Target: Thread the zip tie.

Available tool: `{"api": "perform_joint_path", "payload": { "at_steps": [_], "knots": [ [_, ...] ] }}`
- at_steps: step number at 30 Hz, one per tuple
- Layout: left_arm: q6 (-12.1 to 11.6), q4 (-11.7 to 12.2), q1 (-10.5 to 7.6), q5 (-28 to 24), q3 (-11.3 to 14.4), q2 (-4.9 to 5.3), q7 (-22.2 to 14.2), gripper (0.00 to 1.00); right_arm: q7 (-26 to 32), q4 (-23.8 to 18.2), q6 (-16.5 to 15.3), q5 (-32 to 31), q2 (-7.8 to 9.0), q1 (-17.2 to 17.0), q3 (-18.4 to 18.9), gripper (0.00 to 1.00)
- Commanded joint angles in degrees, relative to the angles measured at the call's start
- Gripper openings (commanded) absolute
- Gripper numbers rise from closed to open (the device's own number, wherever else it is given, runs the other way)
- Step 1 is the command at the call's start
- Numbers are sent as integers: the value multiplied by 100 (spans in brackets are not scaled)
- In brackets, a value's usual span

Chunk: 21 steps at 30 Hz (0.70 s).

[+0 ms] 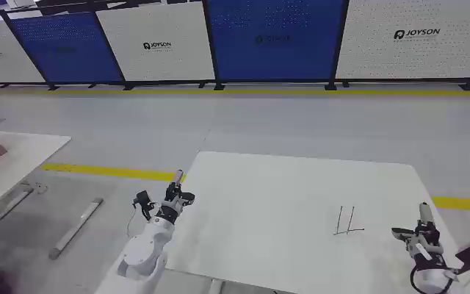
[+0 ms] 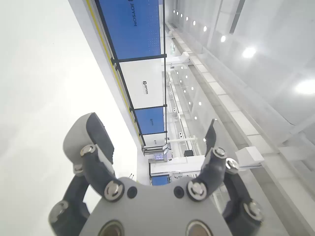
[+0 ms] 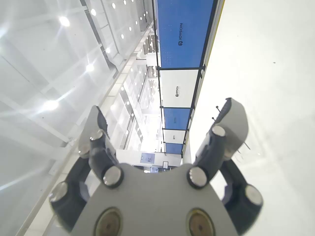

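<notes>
Three thin black zip ties (image 1: 346,222) lie flat on the white table (image 1: 272,198), toward its right front; two run nearly parallel and one crosses their near ends. My right gripper (image 1: 413,223) hovers open at the table's right front corner, a short way right of the ties. In the right wrist view the right gripper (image 3: 162,106) holds nothing, and the zip ties' heads (image 3: 217,109) peek out beside one finger. My left gripper (image 1: 176,187) is at the table's left edge, far from the ties. In its own view the left gripper (image 2: 155,124) is open and holds nothing.
Another white table (image 1: 29,151) stands at the far left, and a grey bar (image 1: 73,228) lies on the floor beside it. Blue and white partition panels (image 1: 275,40) line the back behind a wide strip of floor.
</notes>
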Motion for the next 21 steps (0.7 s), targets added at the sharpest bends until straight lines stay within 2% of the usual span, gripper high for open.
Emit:
{"api": "perform_joint_path", "payload": {
  "at_steps": [1,3,4,5,6,7,8,9,10,11,12,13,14,15,17,21],
  "knots": [
    [0,0,0,0,0,0,0,78,0,0,0,0,0,0,0,100],
    [0,0,0,0,0,0,0,78,0,0,0,0,0,0,0,100],
    [0,0,0,0,0,0,0,78,0,0,0,0,0,0,0,78],
    [0,0,0,0,0,0,0,100,0,0,0,0,0,0,0,78],
    [0,0,0,0,0,0,0,100,0,0,0,0,0,0,0,100],
    [0,0,0,0,0,0,0,78,0,0,0,0,0,0,0,100],
    [0,0,0,0,0,0,0,78,0,0,0,0,0,0,0,78],
    [0,0,0,0,0,0,0,78,0,0,0,0,0,0,0,100],
    [0,0,0,0,0,0,0,100,0,0,0,0,0,0,0,100],
    [0,0,0,0,0,0,0,100,0,0,0,0,0,0,0,100],
    [0,0,0,0,0,0,0,78,0,0,0,0,0,0,0,100],
    [0,0,0,0,0,0,0,100,0,0,0,0,0,0,0,78],
    [0,0,0,0,0,0,0,78,0,0,0,0,0,0,0,78],
    [0,0,0,0,0,0,0,100,-1,-6,-1,-23,1,11,9,100],
    [0,0,0,0,0,0,0,100,183,-8,52,-146,12,49,58,100],
    [0,0,0,0,0,0,0,100,949,7,161,-240,68,92,326,100]
  ]
}}
